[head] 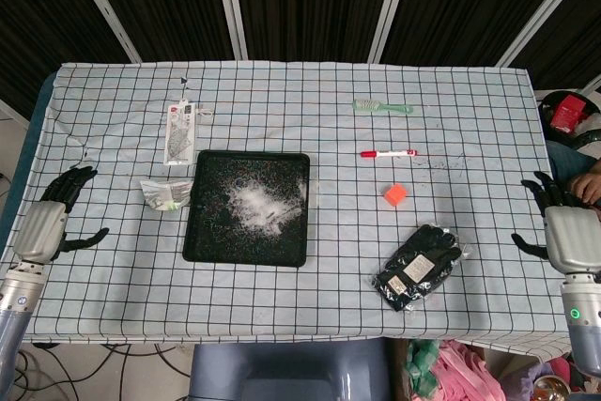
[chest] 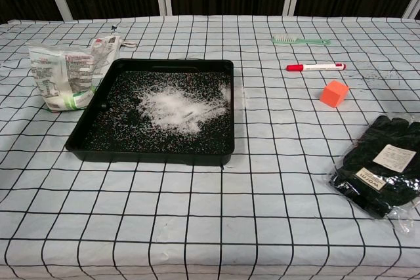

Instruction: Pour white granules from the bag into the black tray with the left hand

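Observation:
The black tray [head: 199,232] [chest: 85,142] lies left of the table's middle with a heap of white granules [head: 258,206] [chest: 174,108] in it. The bag [head: 165,193] [chest: 64,73] lies on the cloth just left of the tray, free of either hand. My left hand [head: 45,226] hovers at the table's left edge, well left of the bag, fingers apart and empty. My right hand [head: 566,232] is at the far right edge, fingers spread, holding nothing. The chest view shows neither hand.
A packet [head: 178,131] lies behind the bag. A green brush [head: 381,107] [chest: 300,41], a red-capped marker [head: 389,153] [chest: 315,67], an orange cube [head: 395,194] [chest: 334,93] and bagged black gloves [head: 417,267] [chest: 380,165] lie right of the tray.

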`<state>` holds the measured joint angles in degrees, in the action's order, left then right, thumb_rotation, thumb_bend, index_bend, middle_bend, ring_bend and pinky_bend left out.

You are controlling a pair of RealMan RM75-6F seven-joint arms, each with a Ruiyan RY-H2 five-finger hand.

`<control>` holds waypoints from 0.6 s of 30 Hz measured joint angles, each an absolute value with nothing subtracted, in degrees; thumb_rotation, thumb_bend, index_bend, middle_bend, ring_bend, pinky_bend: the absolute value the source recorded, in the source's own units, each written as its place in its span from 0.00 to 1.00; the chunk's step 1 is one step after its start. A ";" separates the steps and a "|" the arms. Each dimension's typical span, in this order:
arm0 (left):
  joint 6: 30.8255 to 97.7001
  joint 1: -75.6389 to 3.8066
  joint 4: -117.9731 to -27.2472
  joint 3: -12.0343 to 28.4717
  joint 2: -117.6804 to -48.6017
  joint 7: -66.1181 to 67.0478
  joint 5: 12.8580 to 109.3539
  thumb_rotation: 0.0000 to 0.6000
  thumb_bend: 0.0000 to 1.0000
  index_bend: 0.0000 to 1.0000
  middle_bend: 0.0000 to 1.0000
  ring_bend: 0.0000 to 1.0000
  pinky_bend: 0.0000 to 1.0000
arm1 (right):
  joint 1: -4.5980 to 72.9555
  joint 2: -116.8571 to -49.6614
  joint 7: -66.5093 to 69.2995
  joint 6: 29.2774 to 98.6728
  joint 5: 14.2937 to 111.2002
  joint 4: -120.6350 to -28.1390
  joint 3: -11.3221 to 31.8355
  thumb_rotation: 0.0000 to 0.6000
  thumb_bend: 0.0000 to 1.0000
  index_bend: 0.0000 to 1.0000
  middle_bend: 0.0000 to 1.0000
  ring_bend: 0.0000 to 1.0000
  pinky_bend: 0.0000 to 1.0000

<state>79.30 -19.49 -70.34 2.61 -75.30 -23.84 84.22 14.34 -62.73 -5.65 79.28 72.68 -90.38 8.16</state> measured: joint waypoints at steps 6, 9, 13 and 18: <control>78.87 -17.99 -63.93 1.80 -77.88 -30.57 84.18 1.00 0.13 0.06 0.01 0.00 0.03 | 8.18 -67.11 -4.85 85.79 75.13 -88.59 3.98 1.00 0.12 0.18 0.10 0.14 0.31; 77.97 -17.67 -60.80 2.01 -79.55 -33.19 83.54 1.00 0.13 0.06 0.01 0.00 0.05 | 6.65 -69.13 -4.41 87.10 76.10 -86.42 3.12 1.00 0.12 0.18 0.10 0.14 0.31; 73.93 -19.00 -56.31 2.79 -82.27 -35.46 82.56 1.00 0.13 0.07 0.03 0.00 0.09 | 5.96 -69.79 -4.67 88.07 77.24 -85.49 3.21 1.00 0.12 0.18 0.10 0.14 0.31; 68.45 -22.49 -48.39 3.79 -87.11 -40.83 82.31 1.00 0.14 0.07 0.04 0.00 0.09 | 5.26 -69.84 -4.70 88.81 77.72 -85.64 4.06 1.00 0.12 0.18 0.10 0.14 0.31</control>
<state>68.45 -22.49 -48.39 3.79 -87.11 -40.83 82.31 5.26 -69.84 -4.70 88.81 77.72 -85.64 4.06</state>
